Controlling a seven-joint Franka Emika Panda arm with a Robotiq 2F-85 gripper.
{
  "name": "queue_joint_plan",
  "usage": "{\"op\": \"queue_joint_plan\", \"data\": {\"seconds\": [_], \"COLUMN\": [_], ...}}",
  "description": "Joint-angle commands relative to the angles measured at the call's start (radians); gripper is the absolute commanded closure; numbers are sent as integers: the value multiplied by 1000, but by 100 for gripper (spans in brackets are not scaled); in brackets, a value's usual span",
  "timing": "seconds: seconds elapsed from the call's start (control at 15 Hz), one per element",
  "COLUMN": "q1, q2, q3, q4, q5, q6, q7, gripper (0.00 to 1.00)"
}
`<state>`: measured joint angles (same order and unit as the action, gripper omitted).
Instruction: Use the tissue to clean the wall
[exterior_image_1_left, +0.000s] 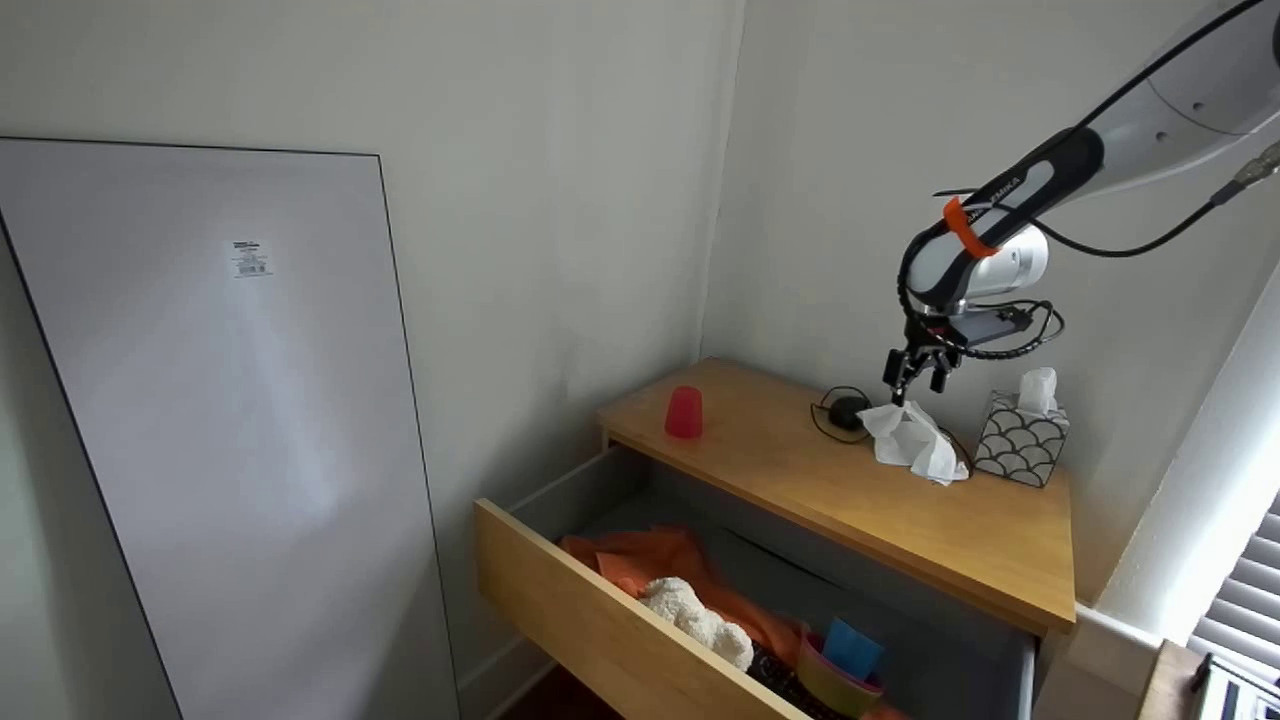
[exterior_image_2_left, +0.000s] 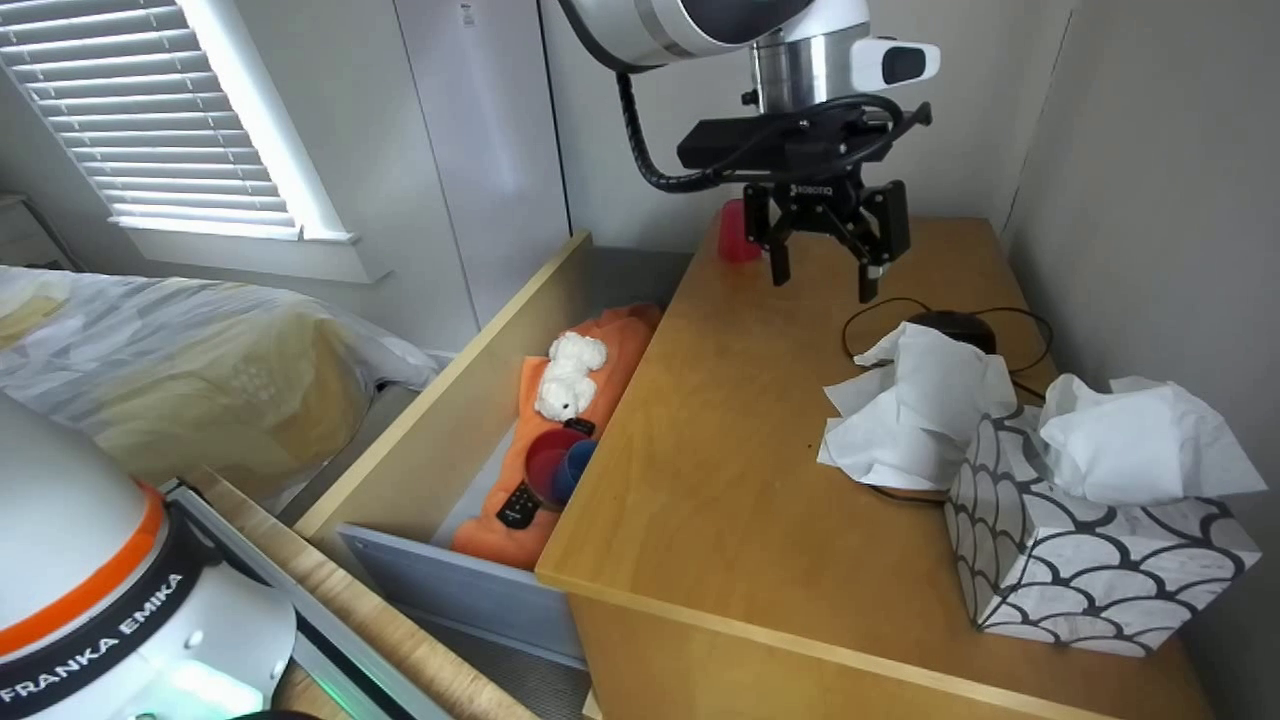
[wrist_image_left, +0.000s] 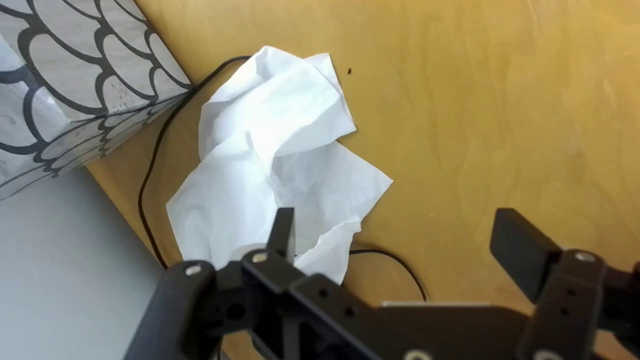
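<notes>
Pale grey paint covers the wall, and that is the biggest thing near me. Next is a tall flat panel with a label on it. Then I see a wooden chest in the corner, and its drawer sticks out. Orange cloth lies in the drawer. My gripper hangs over the chest top, and my jaws are wide apart. On the chest sits a box with black curvy lines, and white paper pokes out of its top. Just beside the box lies the tissue, white and crumpled, on the chest top. In the wrist view I hide a bit of it, but in an exterior view one of my fingers shows apart from it. A fuzzy white toy lies on the orange cloth. Well apart from the tissue, at the other end of the chest top, stands a red cup. Near the tissue sits a round black thing. Thinnest of all is a black cord, and part of it runs between the box and the tissue
</notes>
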<state>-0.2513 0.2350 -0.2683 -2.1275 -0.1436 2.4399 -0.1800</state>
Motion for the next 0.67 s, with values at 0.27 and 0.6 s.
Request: {"op": "queue_joint_plan", "data": {"seconds": [0.27, 0.6], "q1": [-61, -96], "q2": [193, 280], "q3": [-37, -29], "q4": [144, 210], "q5": [-81, -69], "q6": [16, 23], "q7": [-22, -31], "gripper": [0, 0]}}
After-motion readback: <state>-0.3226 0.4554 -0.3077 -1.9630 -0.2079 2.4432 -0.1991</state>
